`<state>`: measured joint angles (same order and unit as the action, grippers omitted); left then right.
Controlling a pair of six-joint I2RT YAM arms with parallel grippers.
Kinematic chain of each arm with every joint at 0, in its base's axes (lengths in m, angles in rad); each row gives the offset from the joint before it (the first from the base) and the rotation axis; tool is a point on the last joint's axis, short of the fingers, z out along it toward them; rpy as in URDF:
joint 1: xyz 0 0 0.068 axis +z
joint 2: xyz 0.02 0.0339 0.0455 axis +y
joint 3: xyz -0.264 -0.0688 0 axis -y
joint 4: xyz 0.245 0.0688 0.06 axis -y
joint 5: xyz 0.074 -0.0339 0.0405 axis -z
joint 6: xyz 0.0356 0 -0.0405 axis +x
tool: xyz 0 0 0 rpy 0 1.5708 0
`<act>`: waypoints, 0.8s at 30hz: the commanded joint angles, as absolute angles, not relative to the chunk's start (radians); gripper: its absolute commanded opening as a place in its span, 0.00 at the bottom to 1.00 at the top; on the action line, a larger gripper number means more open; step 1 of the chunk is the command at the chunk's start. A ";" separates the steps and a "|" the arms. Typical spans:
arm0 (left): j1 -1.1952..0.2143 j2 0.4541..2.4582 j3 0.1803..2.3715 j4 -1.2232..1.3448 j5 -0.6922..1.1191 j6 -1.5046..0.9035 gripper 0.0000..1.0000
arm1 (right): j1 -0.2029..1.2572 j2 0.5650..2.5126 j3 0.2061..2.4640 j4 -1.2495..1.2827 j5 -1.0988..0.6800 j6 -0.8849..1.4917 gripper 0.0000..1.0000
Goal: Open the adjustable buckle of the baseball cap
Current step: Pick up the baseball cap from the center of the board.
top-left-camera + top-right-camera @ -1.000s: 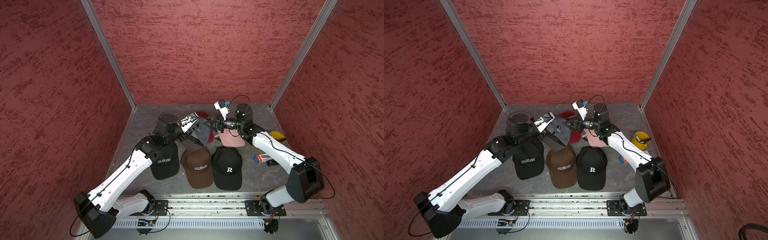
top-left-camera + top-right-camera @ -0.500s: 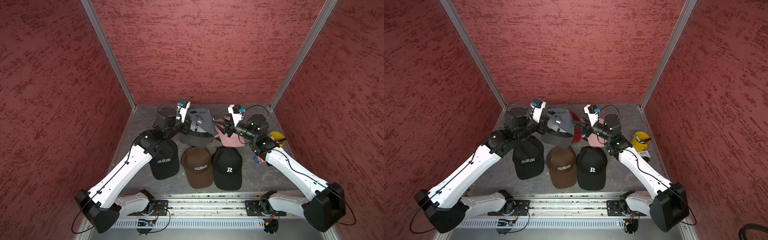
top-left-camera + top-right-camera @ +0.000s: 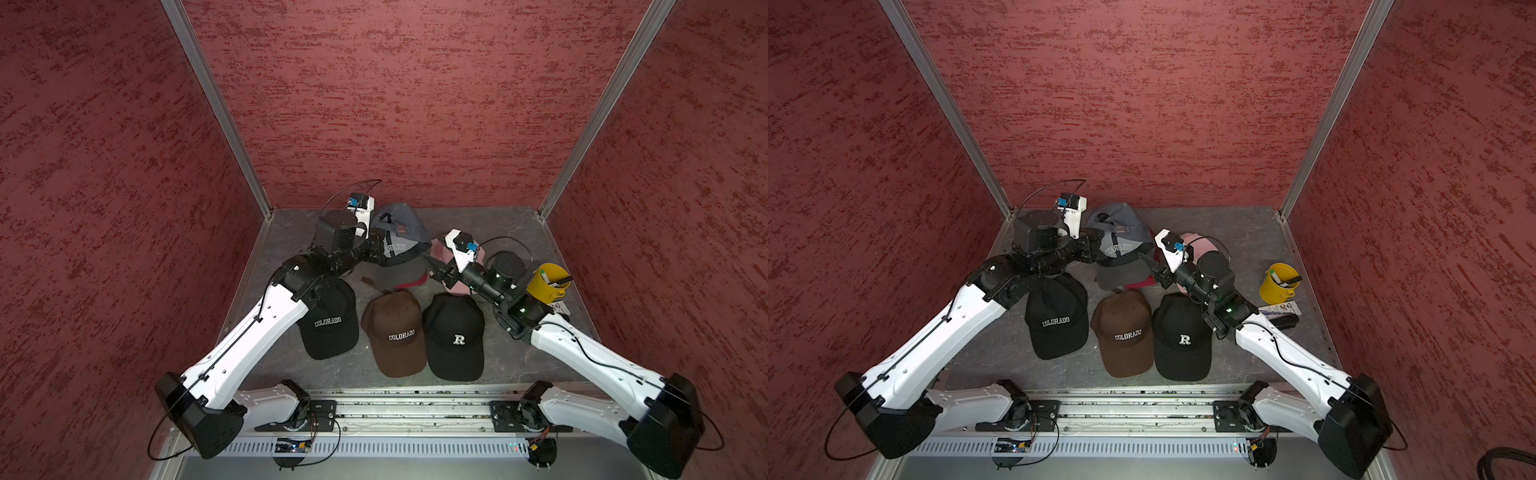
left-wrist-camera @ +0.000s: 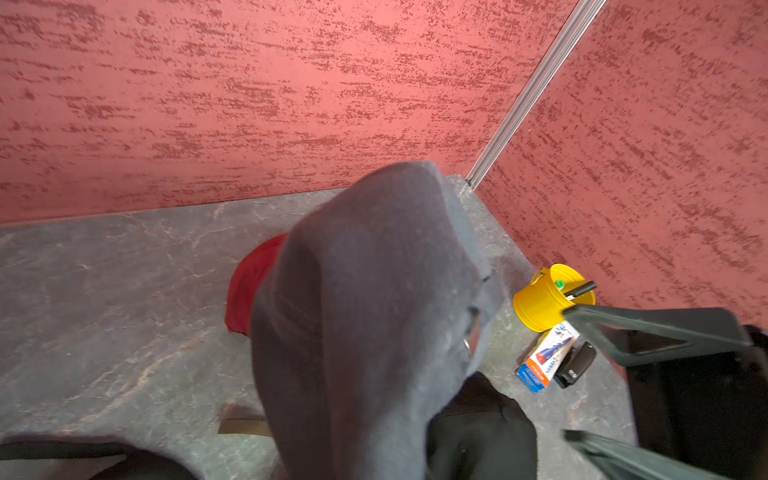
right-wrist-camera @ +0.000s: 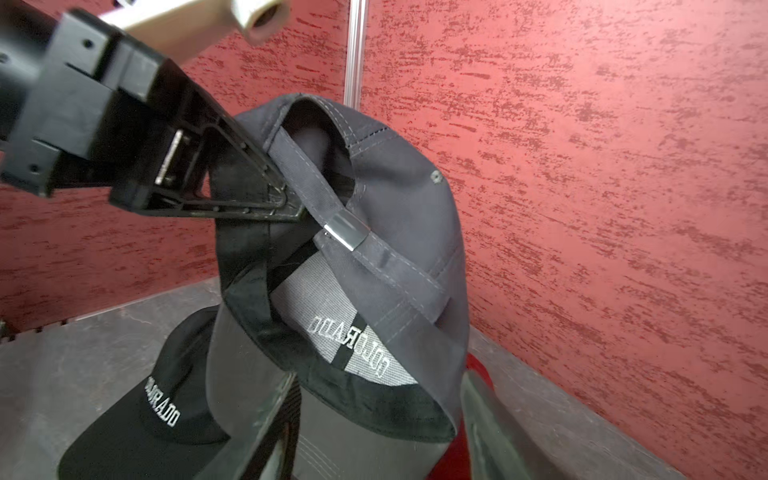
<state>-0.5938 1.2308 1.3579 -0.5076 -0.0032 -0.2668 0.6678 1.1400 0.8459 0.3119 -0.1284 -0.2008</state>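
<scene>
Grey baseball cap (image 3: 401,245) held up off the table (image 3: 503,232) at about 12 o'clock in both top views, crown uppermost, peak hanging down.

Its metal buckle (image 5: 345,235) sits on the rear strap and seems clasped, though the close view is slightly blurred. Just beside it, the left gripper (image 5: 296,208) is clamped on the strap at the cap's back opening. The right gripper (image 3: 432,268) is near the cap's 4 o'clock, apart from it, fingers (image 4: 648,328) spread with nothing between. A red cap (image 4: 245,291) lies beneath. Toward 6 o'clock lie a black Colorado cap (image 3: 330,328), a brown cap (image 3: 395,332) and a black R cap (image 3: 455,336). A yellow bucket (image 3: 546,284) stands at 3 o'clock.
</scene>
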 commanded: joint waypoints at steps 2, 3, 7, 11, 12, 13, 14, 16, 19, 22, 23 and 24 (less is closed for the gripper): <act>-0.591 1.221 1.381 -0.463 0.052 -0.325 0.00 | 0.702 1.178 0.882 0.345 0.032 -0.271 0.61; -0.591 1.221 1.383 -0.463 0.057 -0.328 0.00 | 0.702 1.186 0.881 0.355 0.034 -0.272 0.62; -0.601 1.227 1.396 -0.462 0.070 -0.332 0.00 | 0.705 1.227 0.881 0.388 0.077 -0.260 0.62; -0.616 1.235 1.413 -0.469 0.089 -0.312 0.00 | 0.706 1.241 0.861 0.463 0.135 -0.261 0.63; -0.617 1.237 1.418 -0.469 0.098 -0.308 0.00 | 0.706 1.247 0.858 0.477 0.140 -0.266 0.63; -0.620 1.240 1.423 -0.471 0.109 -0.303 0.00 | 0.706 1.253 0.858 0.491 0.141 -0.273 0.63; -0.621 1.243 1.428 -0.473 0.122 -0.298 0.00 | 0.706 1.265 0.861 0.498 0.135 -0.283 0.64; -0.624 1.250 1.439 -0.478 0.146 -0.292 0.00 | 0.706 1.282 0.867 0.514 0.140 -0.284 0.63; -0.635 1.258 1.453 -0.487 0.165 -0.279 0.00 | 0.705 1.294 0.869 0.545 0.139 -0.277 0.62; -0.651 1.256 1.454 -0.483 0.178 -0.259 0.00 | 0.706 1.302 0.865 0.562 0.143 -0.270 0.58; -0.655 1.255 1.451 -0.479 0.186 -0.251 0.00 | 0.706 1.300 0.863 0.570 0.144 -0.268 0.55; -0.657 1.253 1.450 -0.478 0.198 -0.246 0.00 | 0.705 1.298 0.857 0.577 0.146 -0.266 0.53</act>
